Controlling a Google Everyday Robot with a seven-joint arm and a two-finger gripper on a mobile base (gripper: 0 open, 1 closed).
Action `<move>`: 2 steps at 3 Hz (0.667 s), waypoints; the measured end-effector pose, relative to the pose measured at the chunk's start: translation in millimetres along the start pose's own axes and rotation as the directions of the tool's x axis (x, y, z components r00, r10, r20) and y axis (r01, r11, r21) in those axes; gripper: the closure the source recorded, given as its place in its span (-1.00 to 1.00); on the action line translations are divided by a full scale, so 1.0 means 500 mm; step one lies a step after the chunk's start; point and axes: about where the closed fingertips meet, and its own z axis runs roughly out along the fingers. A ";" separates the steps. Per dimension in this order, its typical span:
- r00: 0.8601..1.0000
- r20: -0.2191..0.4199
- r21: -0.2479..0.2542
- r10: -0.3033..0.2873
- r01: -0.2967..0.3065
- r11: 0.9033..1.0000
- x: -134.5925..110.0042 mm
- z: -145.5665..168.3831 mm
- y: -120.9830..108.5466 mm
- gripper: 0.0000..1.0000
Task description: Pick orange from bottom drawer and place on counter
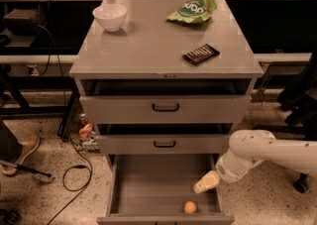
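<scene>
The orange [190,207] is a small round pale-orange fruit lying on the grey floor of the open bottom drawer [148,189], near its front right corner. My gripper [206,183] hangs on the white arm coming in from the right. It is over the drawer's right side, just above and to the right of the orange, not touching it. The counter [148,45] is the flat grey top of the cabinet.
On the counter stand a white bowl [109,16] at the back left, a green chip bag [193,8] at the back right and a dark snack bar [201,53] near the right front. The two upper drawers [165,107] stand slightly open. Cables and bottles [85,131] lie on the floor at left.
</scene>
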 end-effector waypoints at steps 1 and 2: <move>0.999 -0.017 -0.030 0.032 -0.033 0.999 -0.008 0.045 -0.001 -1.00; 0.994 -0.048 -0.058 0.101 -0.103 0.993 -0.029 0.141 -0.003 -1.00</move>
